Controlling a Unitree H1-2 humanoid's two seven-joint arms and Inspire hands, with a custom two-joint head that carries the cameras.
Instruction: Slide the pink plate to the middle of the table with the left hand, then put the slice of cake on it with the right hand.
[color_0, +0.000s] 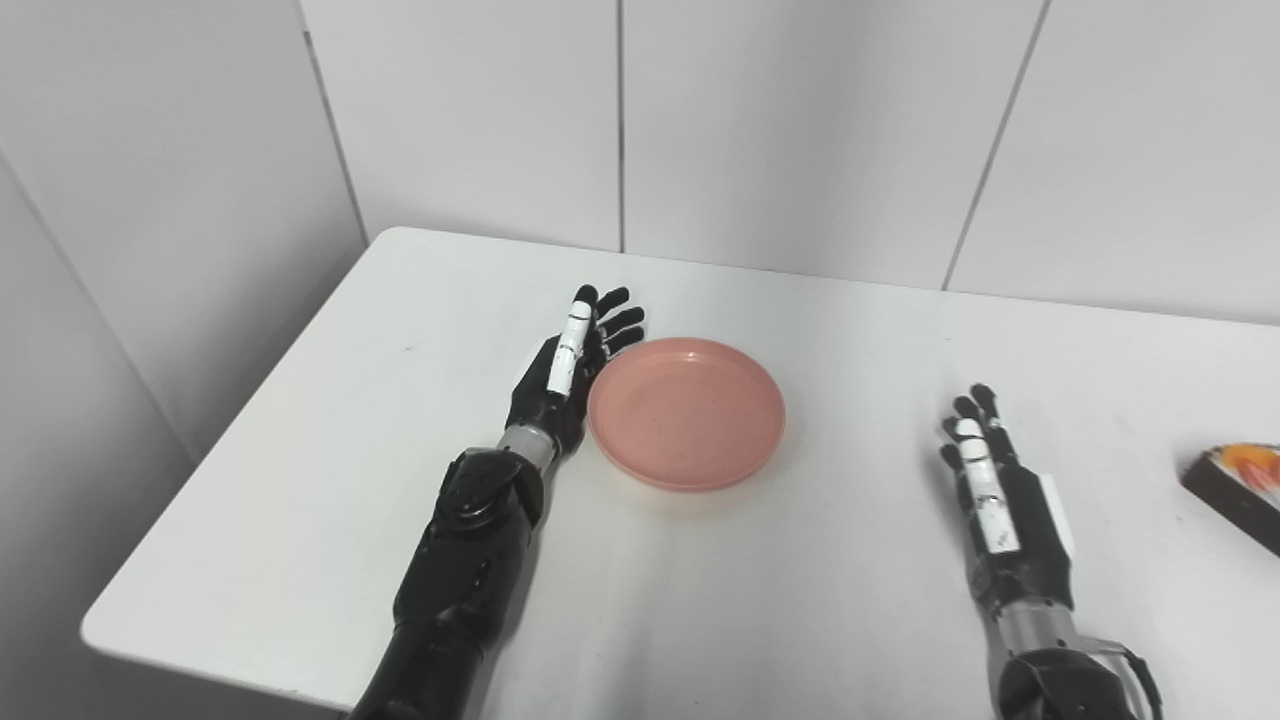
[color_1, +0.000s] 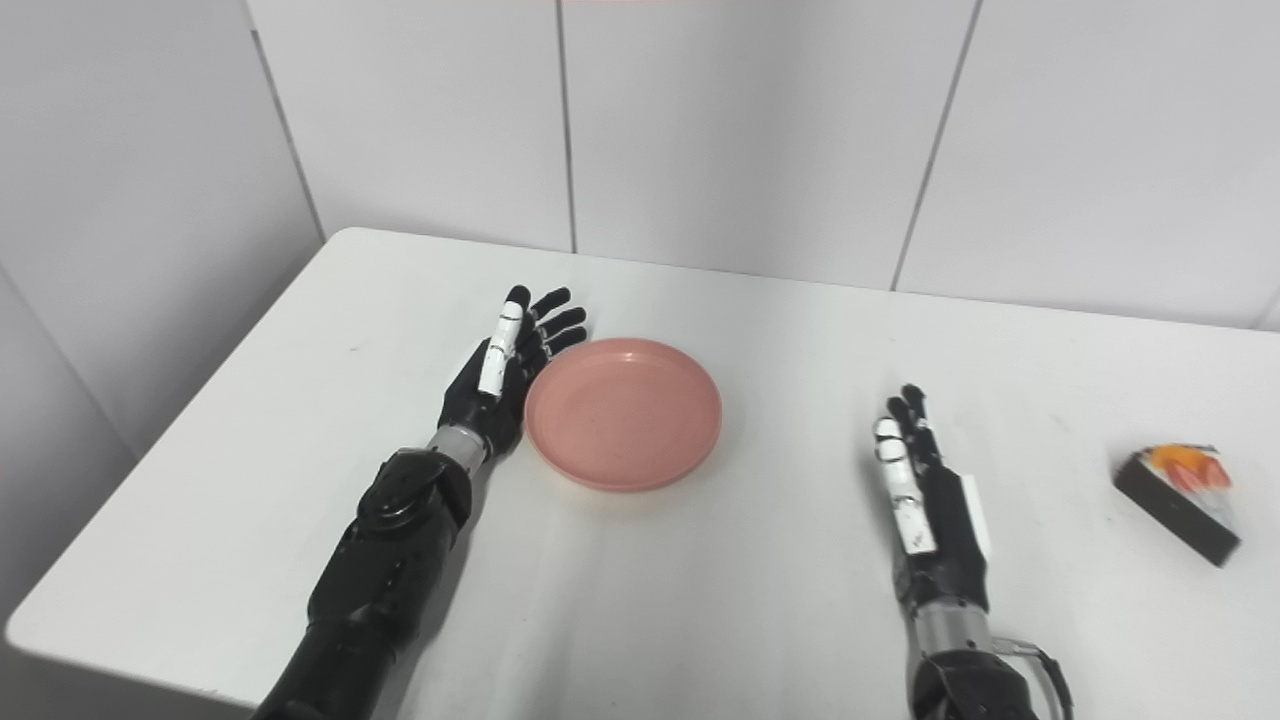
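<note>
Left eye view: one pink plate (color_0: 686, 413) on the white worktop (color_0: 800, 600), one cake (color_0: 1240, 487) cut by the right edge; the left robot hand (color_0: 570, 370), spread and empty, touches the plate's left rim; right eye view: the right robot hand (color_1: 925, 490), open, lies between plate and cake, apart from both; bare worktop all round.

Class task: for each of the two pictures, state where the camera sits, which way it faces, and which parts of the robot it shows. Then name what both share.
Left eye view: on the head, looking down at the white table; both black arms show, and the cake slice is cut by the right edge.
Right eye view: beside it, same aim; the cake shows whole.
Shared: round pink plastic plate, open left hand at its rim, open right hand.
</note>
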